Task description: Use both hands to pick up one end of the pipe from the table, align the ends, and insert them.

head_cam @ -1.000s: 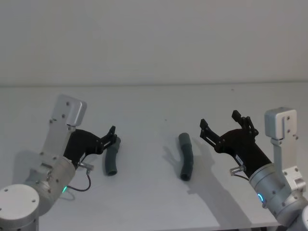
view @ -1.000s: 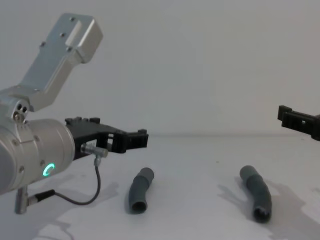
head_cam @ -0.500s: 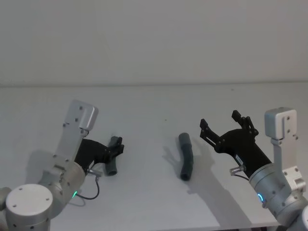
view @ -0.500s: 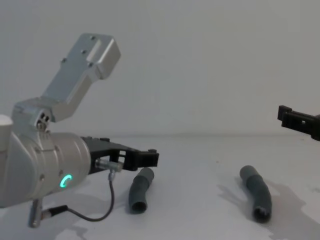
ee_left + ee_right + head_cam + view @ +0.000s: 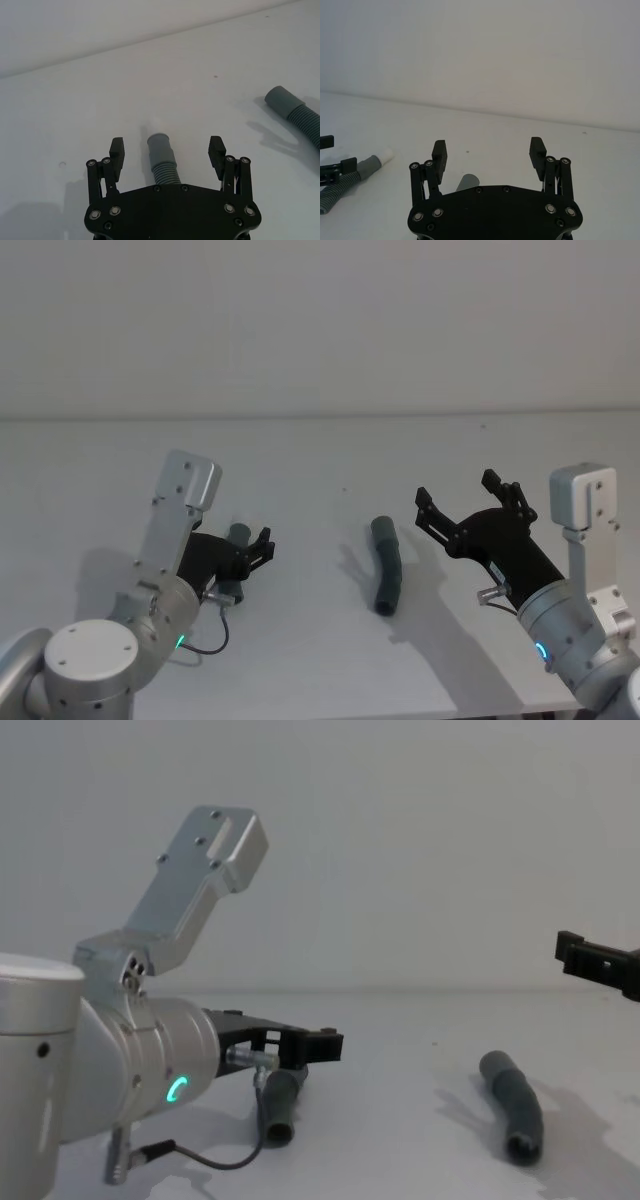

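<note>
Settle the wide-open black ridged left tool (image 5: 167,146) lower around the dark grey ribbed hose piece (image 5: 161,167) lying on the white counter (image 5: 300,460), clenching behind its cuff, then steer the released right tool (image 5: 456,490) onto the other curved piece (image 5: 386,565) mid-counter.

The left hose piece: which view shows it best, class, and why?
Left wrist view: the left hose piece lies close up inside the open left tool, cuff and ribs plain. Head view: the left arm hides most of it. Chest view: its near end. Right wrist view: far off, white tip visible.
</note>
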Tool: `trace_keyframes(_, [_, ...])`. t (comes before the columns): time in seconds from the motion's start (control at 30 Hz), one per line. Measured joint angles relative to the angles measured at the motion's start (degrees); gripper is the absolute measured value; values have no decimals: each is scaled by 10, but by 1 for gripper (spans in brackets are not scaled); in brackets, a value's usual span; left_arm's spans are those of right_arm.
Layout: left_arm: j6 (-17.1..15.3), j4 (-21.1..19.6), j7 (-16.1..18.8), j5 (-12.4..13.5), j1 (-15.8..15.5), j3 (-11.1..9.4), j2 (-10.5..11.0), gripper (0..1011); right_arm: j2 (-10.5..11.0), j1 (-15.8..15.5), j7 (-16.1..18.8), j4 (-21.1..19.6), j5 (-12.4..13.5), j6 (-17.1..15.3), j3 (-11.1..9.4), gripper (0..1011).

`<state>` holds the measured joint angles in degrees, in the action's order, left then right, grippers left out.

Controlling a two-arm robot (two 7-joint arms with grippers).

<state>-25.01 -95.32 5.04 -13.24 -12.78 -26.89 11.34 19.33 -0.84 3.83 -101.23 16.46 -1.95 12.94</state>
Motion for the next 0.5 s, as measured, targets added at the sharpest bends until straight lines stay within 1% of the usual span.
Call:
trace_keyframes(0.33, [3, 16, 13, -6, 3, 10, -28, 1001, 0, 0, 0, 0, 0, 0, 0, 1004])
trace_keyframes(0.5, [3, 24, 16, -8, 5, 14, -39, 1001, 0, 0, 0, 0, 0, 0, 0, 1003])
